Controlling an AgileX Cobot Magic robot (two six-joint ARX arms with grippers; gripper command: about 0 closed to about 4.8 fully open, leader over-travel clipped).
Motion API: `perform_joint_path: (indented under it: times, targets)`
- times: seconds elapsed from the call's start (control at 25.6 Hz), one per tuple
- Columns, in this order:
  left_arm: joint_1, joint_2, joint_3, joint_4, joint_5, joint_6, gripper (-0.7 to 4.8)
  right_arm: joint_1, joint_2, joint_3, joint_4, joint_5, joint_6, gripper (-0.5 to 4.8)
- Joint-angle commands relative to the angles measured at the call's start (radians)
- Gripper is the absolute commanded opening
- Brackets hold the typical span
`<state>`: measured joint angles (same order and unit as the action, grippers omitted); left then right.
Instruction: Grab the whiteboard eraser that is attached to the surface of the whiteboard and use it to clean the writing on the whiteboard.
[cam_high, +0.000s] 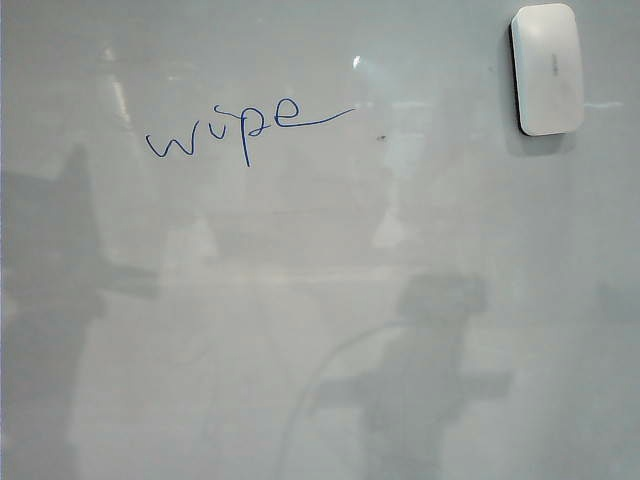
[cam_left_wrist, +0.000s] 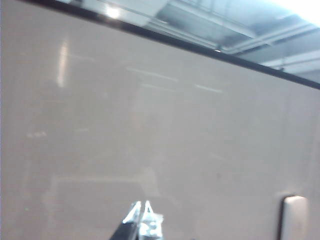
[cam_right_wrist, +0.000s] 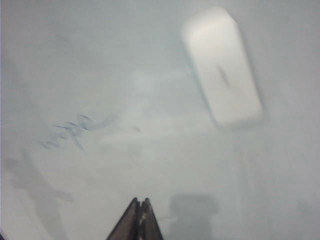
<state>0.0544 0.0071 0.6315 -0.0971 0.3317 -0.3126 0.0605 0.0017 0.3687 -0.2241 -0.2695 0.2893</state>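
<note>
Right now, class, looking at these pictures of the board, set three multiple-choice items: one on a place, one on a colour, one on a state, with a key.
1. In the exterior view, where on the large glossy pale grey whiteboard is the small white rounded plastic whiteboard eraser?
A. upper right
B. lower left
C. centre

2. What colour is the thin cursive writing "wipe"?
A. red
B. blue
C. green

3. How do the fingers of the right gripper stand?
A. wide open
B. shut on the eraser
C. shut, holding nothing

Key: 1 A, the eraser sits on the board near the top right corner. 2 B, the strokes are blue. 3 C, in the right wrist view the fingertips meet, well apart from the eraser; the left gripper looks shut too.
</note>
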Motion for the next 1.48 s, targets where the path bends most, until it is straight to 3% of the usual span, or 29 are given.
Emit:
perform_joint_path:
  times: [0.04,0.08,0.12,0.35,0.47,0.66,0.86,0.98,1.13,1.29,1.48]
  targets:
    - [0.0,0.016,0.076,-0.222,0.013,-0.006,-0.05,0.0,0.008,0.122,-0.076,0.028,-0.21,-0.01]
    - [0.0,0.039,0.116,-0.339,0.017,0.034,-0.05,0.0,0.033,0.212,-0.157,0.122,-0.335,-0.02]
    - [0.0,0.083,0.152,-0.452,0.079,0.102,-0.05,0.002,0.075,0.287,-0.207,0.182,-0.41,-0.02]
    - [0.0,0.315,0.251,-0.672,0.288,0.27,-0.05,0.001,0.311,0.51,-0.317,0.229,-0.583,-0.01]
    - [0.0,0.362,0.286,-0.711,0.319,0.351,-0.05,0.002,0.391,0.554,-0.317,0.271,-0.584,-0.01]
    - [0.0,0.351,0.315,-0.719,0.313,0.386,-0.05,0.002,0.497,0.552,-0.279,0.272,-0.577,-0.01]
    - [0.0,0.331,0.315,-0.836,0.249,0.492,-0.05,0.011,0.623,0.505,-0.145,0.271,-0.547,0.23]
    - [0.0,0.319,0.315,-0.868,0.248,0.496,-0.04,0.035,0.651,0.446,0.0,0.271,-0.489,0.33]
    - [0.001,0.27,0.315,-0.826,0.254,0.476,-0.01,0.076,0.647,0.281,0.323,0.271,-0.423,0.48]
    - [0.001,0.216,0.309,-0.82,0.192,0.456,-0.01,0.118,0.652,0.193,0.439,0.314,-0.413,0.59]
    - [0.001,0.154,0.271,-0.818,0.18,0.432,-0.01,0.139,0.661,0.132,0.529,0.34,-0.413,0.7]
